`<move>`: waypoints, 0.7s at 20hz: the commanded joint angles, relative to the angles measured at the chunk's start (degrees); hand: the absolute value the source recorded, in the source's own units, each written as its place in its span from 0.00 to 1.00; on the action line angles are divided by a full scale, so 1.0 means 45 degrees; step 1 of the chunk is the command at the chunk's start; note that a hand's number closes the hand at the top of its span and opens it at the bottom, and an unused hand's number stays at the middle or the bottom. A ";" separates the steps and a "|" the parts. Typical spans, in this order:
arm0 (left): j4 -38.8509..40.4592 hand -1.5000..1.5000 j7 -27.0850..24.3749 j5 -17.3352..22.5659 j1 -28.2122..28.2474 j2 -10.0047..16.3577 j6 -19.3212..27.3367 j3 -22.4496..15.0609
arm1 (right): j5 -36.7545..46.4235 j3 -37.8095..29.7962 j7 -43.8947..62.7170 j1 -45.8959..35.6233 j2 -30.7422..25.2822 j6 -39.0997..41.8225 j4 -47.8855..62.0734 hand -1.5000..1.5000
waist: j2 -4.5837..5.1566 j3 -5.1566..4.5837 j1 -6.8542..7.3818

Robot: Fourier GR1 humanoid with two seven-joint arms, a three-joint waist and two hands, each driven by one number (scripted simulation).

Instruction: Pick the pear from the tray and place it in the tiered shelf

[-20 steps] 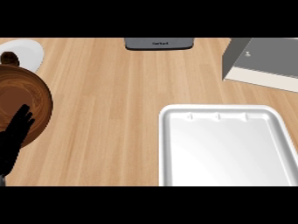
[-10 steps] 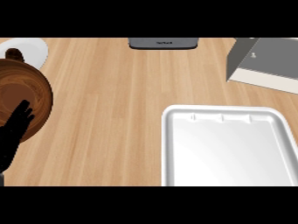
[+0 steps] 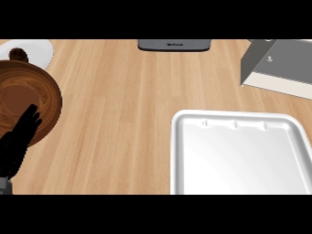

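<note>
Surface (image 3: pixel 118 100): wide bare wood strip runs 12 to 6 o'clock through the middle, between bowl and tray; most open room there. Tray (image 3: pixel 178 155) at 4–5 o'clock, white, raised rim, near side cut off by the view's lower edge, right rim just inside the view's edge. Shelf (image 3: pixel 287 64) at 2 o'clock, grey panel on a pale base, cut off at top and right; apart from the tray's far rim, with wood between. Bowl (image 3: pixel 13 98) at 9 o'clock, brown, left part out of view. Plate (image 3: pixel 42 50) at 10–11 o'clock, white, just beyond the bowl, partly hidden by it; small brown thing (image 3: pixel 19 55) on it, too small to tell what. Dark grey device (image 3: pixel 174 45) at 12 o'clock, cut off at top.

Left hand (image 3: pixel 13 144) at 8 o'clock, low by the left edge; fingers straight, pointing toward 1 o'clock, close together; fingertips overlap the bowl's inside, near its middle; touching or above it, cannot tell. Wrist cut off at the lower edge.

Pear: cannot be made out anywhere in this view; tray floor shows only white.
</note>
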 commanded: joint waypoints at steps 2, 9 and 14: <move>0.0170 0.50 0.0512 -0.0162 -0.0815 -0.0021 0.0058 0.0056 | 0.1447 0.1614 -0.1292 -0.1279 -0.0061 -0.0691 0.2256 1.00 | 0.0046 0.0001 0.0088; 0.0056 0.50 0.0056 -0.0383 -0.0233 -0.0337 -0.0017 0.0058 | 0.3479 0.2723 -0.2612 -0.1984 0.0187 -0.1619 0.4298 1.00 | 0.0019 0.0005 0.0040; -0.0240 0.50 0.0341 -0.0350 -0.0139 -0.0291 -0.0143 0.0230 | 0.4404 0.3075 -0.4044 -0.3291 0.0375 -0.2111 0.6709 1.00 | 0.0019 0.0007 0.0069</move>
